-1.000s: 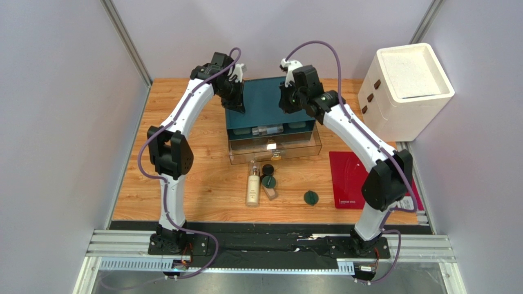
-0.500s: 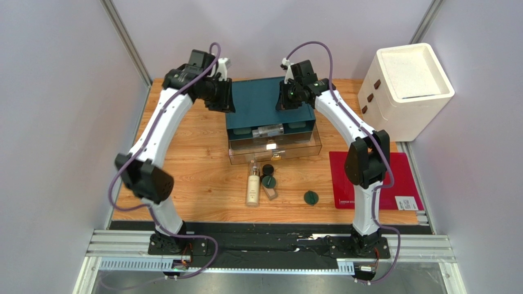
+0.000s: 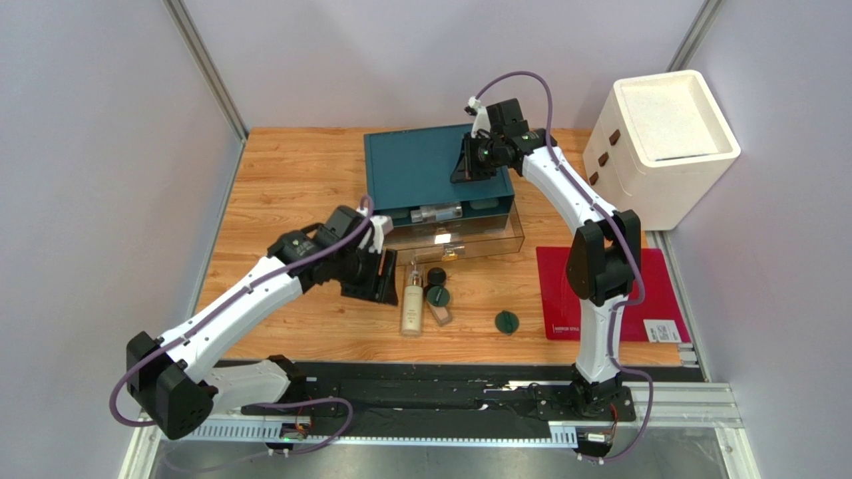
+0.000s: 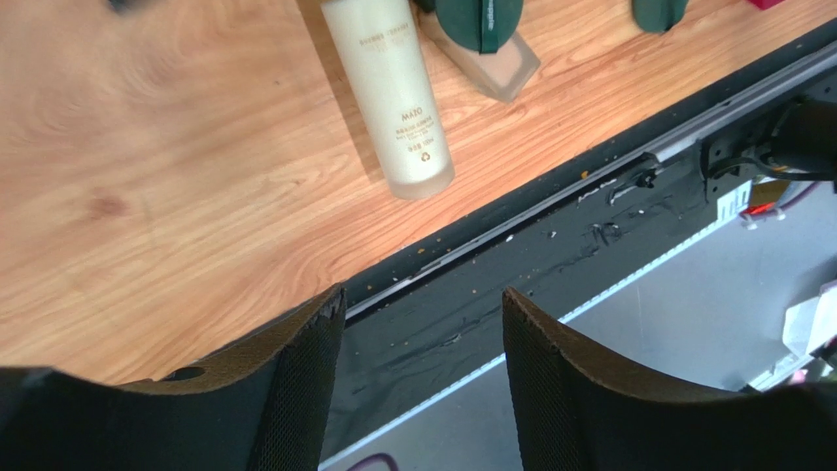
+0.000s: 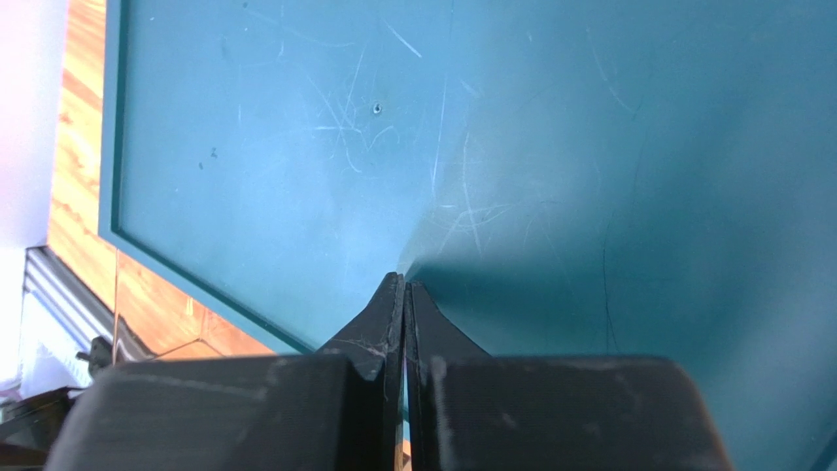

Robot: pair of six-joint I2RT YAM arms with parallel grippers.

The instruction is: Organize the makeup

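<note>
Makeup (image 3: 432, 299) lies loose on the table (image 3: 290, 180), in a small cluster just in front of the teal box (image 3: 420, 165). The box's clear drawer (image 3: 490, 242) stands pulled out toward the cluster. None of the loose pieces is in that drawer yet, so the sorting looks barely begun. The red mat (image 3: 580, 289) lies to the right, well apart from the work.

By size, the cream bottle (image 3: 411, 307) lies on its side with its cap toward the drawer. A beige tube (image 3: 441, 316) lies just beside it, with a green disc (image 3: 438, 295) resting on its far end. A second disc (image 3: 506, 321) sits alone nearer the mat, and the black jar (image 3: 436, 276) stands close to the drawer front.

The step in hand seems to be the reach for the first piece, most likely the bottle. The next move calls for bringing the fingers across the bottle's width and lowering them to straddle it. It is round and may roll toward the tube when nudged.

The left arm stretches low and forward from its base. The left gripper (image 3: 378, 281) hovers just left of the bottle, spread wide and empty, and its wrist view shows it looking back toward the table's near edge. The right arm reaches up and over the box. The right gripper (image 5: 403, 287) is pinched closed on nothing, tips at the lid, probably steadying it.
</note>
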